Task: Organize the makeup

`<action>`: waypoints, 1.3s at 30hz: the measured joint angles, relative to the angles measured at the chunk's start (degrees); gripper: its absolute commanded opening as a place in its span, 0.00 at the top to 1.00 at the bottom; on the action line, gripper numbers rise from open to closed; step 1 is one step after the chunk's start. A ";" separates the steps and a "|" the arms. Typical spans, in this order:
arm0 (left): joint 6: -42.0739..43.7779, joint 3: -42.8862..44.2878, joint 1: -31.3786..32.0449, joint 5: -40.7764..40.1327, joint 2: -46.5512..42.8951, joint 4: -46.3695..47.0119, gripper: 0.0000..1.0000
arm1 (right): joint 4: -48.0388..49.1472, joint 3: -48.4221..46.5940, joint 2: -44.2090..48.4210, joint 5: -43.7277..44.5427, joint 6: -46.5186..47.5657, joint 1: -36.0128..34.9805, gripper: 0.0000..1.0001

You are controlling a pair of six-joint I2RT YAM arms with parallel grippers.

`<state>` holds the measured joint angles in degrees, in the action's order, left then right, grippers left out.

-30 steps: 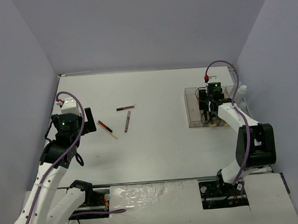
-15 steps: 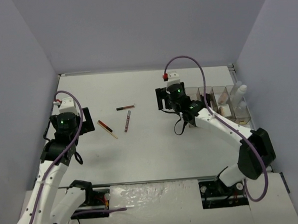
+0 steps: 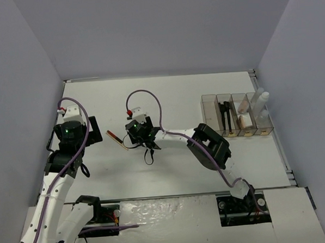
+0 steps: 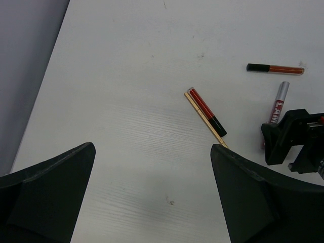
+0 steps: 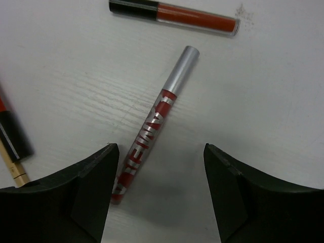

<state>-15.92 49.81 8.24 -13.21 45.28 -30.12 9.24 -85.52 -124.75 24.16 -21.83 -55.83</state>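
Note:
Loose makeup lies left of the table's middle. In the right wrist view a silver and red tube (image 5: 152,131) lies slantwise just below my open right gripper (image 5: 161,192), its lower end close to the left finger (image 5: 76,197). A red tube with a black cap (image 5: 174,15) lies beyond it. Another red tube with a black cap and a tan pencil (image 4: 205,112) lie side by side; from above they show beside the right gripper (image 3: 139,133), which hides the other two tubes. My left gripper (image 4: 152,149) hangs open over bare table short of the pencil.
The clear four-compartment organizer (image 3: 203,117) stands at the right. It holds black brushes (image 3: 226,115), a tan item (image 3: 242,120) and a white-capped bottle (image 3: 261,102). The right arm stretches across the table's middle. Walls close in on the left, right and back.
The right arm has swung from over the organizer leftward across the table and now hovers over the tubes. Its jaws stayed apart. The left arm barely moved.

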 measured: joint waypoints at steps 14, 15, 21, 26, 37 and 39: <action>-0.67 -0.03 -0.55 1.41 0.44 0.03 0.03 | 5.86 1.11 -3.22 2.23 -2.83 0.72 0.96; -0.68 -0.03 -0.55 1.43 0.44 0.05 0.03 | 6.71 2.03 -2.86 2.31 -2.90 0.72 0.99; -0.70 -0.05 -0.55 1.84 0.44 0.27 0.03 | 7.21 16.00 7.29 1.53 -1.94 0.72 1.00; -0.75 -0.11 -0.66 2.51 0.53 0.40 0.03 | 2.76 24.70 20.42 -0.13 3.40 2.39 1.00; -0.79 -0.14 -0.88 3.17 0.88 0.41 0.03 | 0.30 31.87 48.32 -8.60 16.14 32.80 1.00; -0.79 -0.14 -0.88 3.28 0.89 0.43 0.03 | 0.07 32.93 47.37 -10.69 17.50 36.13 1.00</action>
<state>-16.71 49.67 7.35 -9.93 46.17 -29.70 9.31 -52.60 -77.38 13.47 -4.34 -19.70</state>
